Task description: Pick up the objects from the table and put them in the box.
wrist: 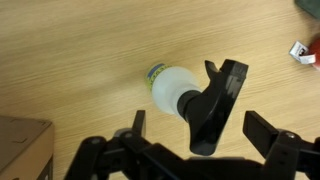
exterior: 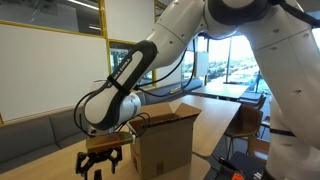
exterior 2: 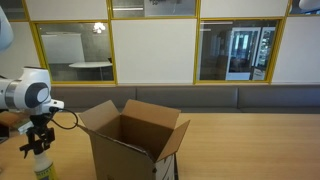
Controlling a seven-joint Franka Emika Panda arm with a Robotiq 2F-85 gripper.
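Noted the box [exterior 2: 135, 140] standing on the table [exterior 2: 255, 150]: brown cardboard, flaps raised, top open. Located a spray bottle [wrist: 168, 87] just beside the box, upright on the bare wood, pale body topped by a black trigger head [wrist: 212, 100]. Found the gripper [wrist: 195, 122] directly above that bottle, on the same side of the box, pointing straight down. Found the jaws spread to full width and holding nothing. In the wrist view, saw one finger [wrist: 136, 122] to each side of the trigger head, with clear gaps between. Could not tell from any view whether the fingertips stand level with the bottle's body. Confirmed in an exterior view the gripper [exterior 2: 38, 148] hanging just over the bottle's top, beside the box's nearest flap. Recorded a corner of the box [wrist: 20, 150] at the lower left of the wrist view, close to the bottle. Recorded also a small red-and-white item [wrist: 304, 52] on the table, beyond the bottle from the box, cut by the picture edge and too little shown to identify. Observed the white arm [exterior: 140, 70] reaching down beside the box.
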